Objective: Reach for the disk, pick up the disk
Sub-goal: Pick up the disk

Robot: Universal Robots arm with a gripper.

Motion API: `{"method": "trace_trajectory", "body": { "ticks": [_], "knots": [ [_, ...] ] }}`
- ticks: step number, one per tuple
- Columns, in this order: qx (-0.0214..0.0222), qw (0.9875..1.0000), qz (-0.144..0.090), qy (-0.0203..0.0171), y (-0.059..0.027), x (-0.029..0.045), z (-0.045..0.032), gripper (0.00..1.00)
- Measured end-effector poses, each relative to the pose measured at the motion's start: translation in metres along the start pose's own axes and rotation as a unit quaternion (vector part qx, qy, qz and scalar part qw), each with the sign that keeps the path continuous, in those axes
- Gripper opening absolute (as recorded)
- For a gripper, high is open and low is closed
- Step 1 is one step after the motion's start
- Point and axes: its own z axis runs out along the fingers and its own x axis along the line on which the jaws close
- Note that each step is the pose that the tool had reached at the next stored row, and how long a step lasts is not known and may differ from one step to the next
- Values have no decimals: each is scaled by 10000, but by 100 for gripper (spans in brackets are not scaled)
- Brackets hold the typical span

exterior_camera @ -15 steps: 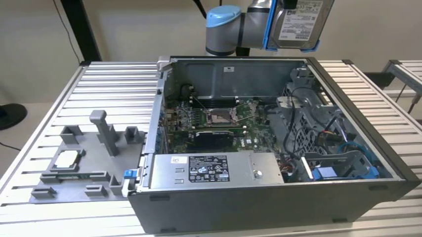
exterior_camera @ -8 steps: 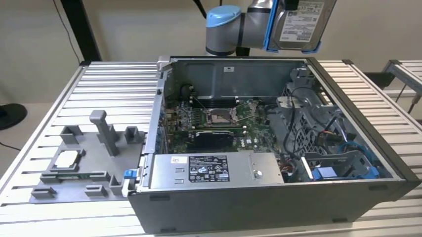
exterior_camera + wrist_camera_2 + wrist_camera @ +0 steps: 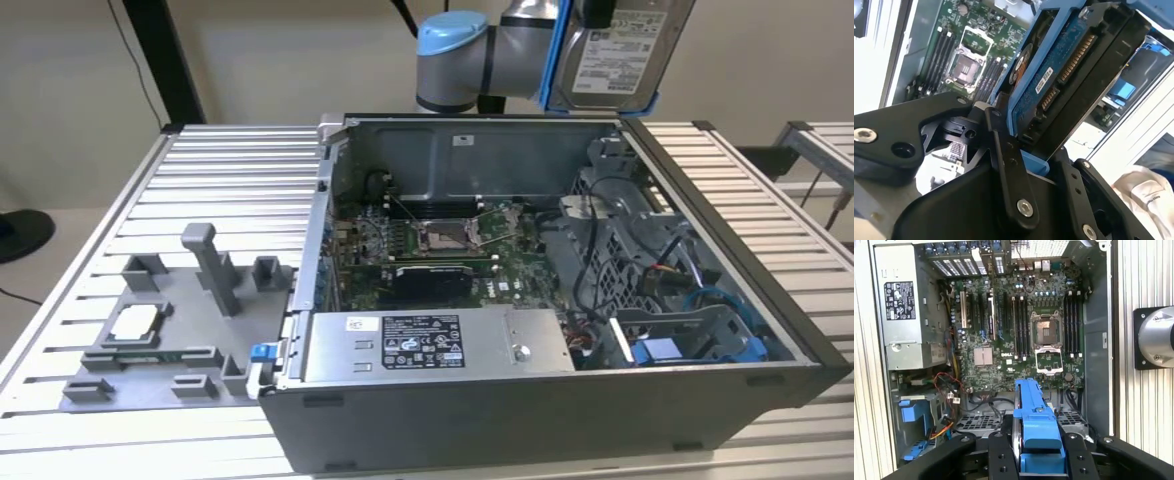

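Note:
The disk point(image 3: 617, 55), a silver hard drive with a white label and blue side rails, hangs upright above the back right corner of the open computer case in the exterior view. My gripper point(image 3: 1029, 150) is shut on the disk. In the second wrist view the disk's point(image 3: 1069, 65) blue circuit board and connector side shows between the black fingers point(image 3: 1006, 165). In the first wrist view I see the disk point(image 3: 1036, 425) edge-on, its blue rail clamped in the gripper point(image 3: 1039, 457), high over the motherboard.
The open computer case point(image 3: 534, 400) sits on a slatted metal table point(image 3: 227, 160). Inside are the motherboard point(image 3: 427, 250), a grey power supply box point(image 3: 427, 345) with a black label, cables and a blue drive bay point(image 3: 694, 335). A grey fixture point(image 3: 160, 330) stands at the exterior view's left.

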Motion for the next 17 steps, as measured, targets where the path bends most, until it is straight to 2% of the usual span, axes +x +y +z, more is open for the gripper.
{"method": "trace_trajectory", "body": {
  "ticks": [17],
  "knots": [
    [-17,10000,0,1,-34,407,-2,0]
  ]
}}
